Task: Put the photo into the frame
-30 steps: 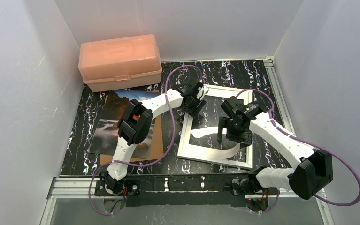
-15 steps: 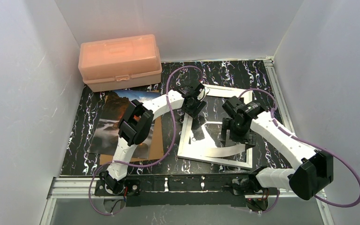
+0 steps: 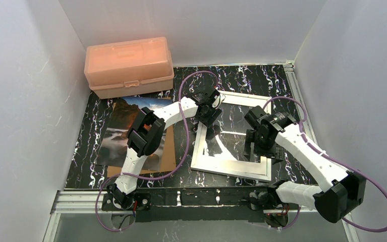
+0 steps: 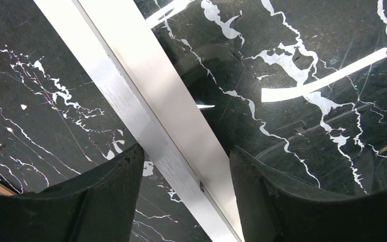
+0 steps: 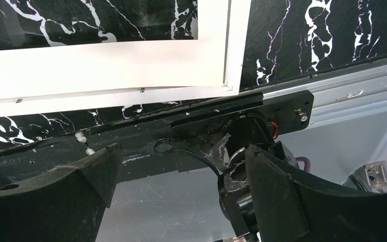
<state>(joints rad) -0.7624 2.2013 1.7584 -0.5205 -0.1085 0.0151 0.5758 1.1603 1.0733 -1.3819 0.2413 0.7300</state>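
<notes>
Okay so the left tool (image 4: 186, 154) is straddling the frame (image 3: 231, 170) at its left rail, fingers closed on it, clamping. The right tool (image 5: 181, 151) is hanging wide open over its near-right corner. Meanwhile the photo (image 3: 113, 136) is lying well left of the frame, long side running near-to-far, the left tool being nearer.

Right arm slides sideways
The right gripper (image 3: 256, 151) has moved a little further right over the frame's right side. The arm's elbow (image 3: 343, 195) has swung nearer the table's front edge. The white shine on the glass (image 3: 231, 143) has changed shape.
</notes>
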